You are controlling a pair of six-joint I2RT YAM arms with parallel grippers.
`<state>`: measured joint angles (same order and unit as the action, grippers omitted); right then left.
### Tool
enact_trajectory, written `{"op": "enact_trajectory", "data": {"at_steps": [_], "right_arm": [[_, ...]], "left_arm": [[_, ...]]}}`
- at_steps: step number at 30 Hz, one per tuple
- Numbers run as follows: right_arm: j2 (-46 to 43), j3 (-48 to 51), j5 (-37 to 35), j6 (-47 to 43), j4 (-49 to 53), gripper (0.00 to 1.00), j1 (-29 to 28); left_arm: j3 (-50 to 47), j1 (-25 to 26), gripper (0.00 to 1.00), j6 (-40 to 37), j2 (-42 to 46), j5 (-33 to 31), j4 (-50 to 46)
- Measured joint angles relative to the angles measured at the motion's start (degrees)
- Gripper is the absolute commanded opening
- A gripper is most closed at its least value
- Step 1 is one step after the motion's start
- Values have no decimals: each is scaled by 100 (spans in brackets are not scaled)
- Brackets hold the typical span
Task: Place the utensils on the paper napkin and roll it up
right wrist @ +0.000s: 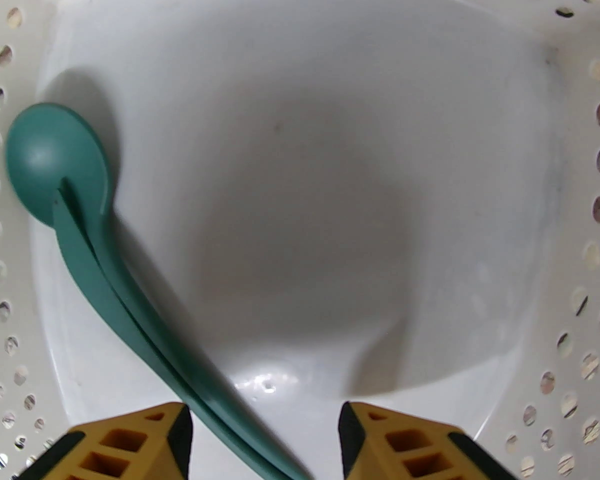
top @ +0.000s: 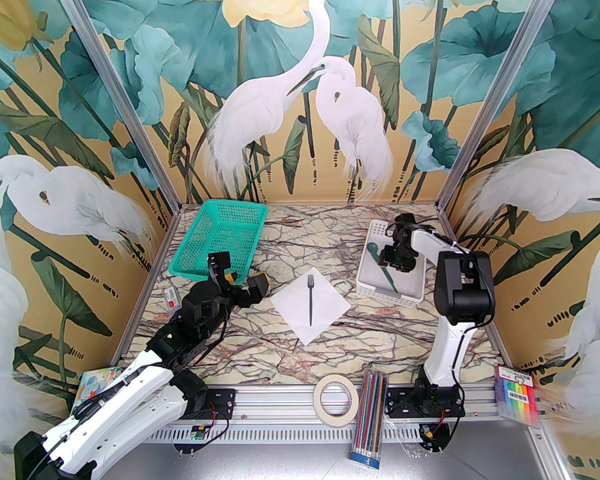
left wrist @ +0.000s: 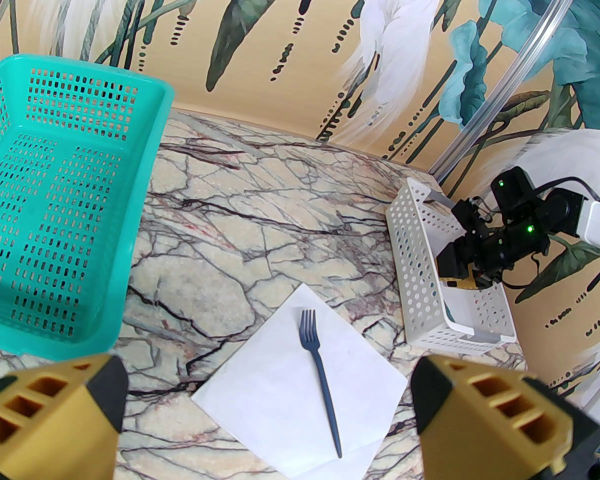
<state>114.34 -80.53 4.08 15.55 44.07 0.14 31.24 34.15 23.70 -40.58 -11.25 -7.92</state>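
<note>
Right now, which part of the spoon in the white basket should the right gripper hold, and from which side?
Probably the handle, from above, jaws across its narrow width. On this spoon it is slim and passes through the open right gripper; the round bowl lies against the wall of the white basket, leaving little room.

White arm links (top: 445, 348), black joints (top: 467, 288), yellow black-padded fingers (left wrist: 485, 418).

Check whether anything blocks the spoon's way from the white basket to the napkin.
The basket's side wall does: the spoon lies inside, its bowl against the wall facing the napkin, so it must be lifted over. The table between them looks bare, and the fork takes just the napkin's middle.
</note>
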Motion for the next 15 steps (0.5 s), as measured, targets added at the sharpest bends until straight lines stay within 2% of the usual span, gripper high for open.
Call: {"op": "enact_trajectory", "data": {"at_steps": [15], "right_arm": [[122,-151,-2,-188,162,53,-2]], "left_arm": [[0,0,99,2,0,-2,0]]}}
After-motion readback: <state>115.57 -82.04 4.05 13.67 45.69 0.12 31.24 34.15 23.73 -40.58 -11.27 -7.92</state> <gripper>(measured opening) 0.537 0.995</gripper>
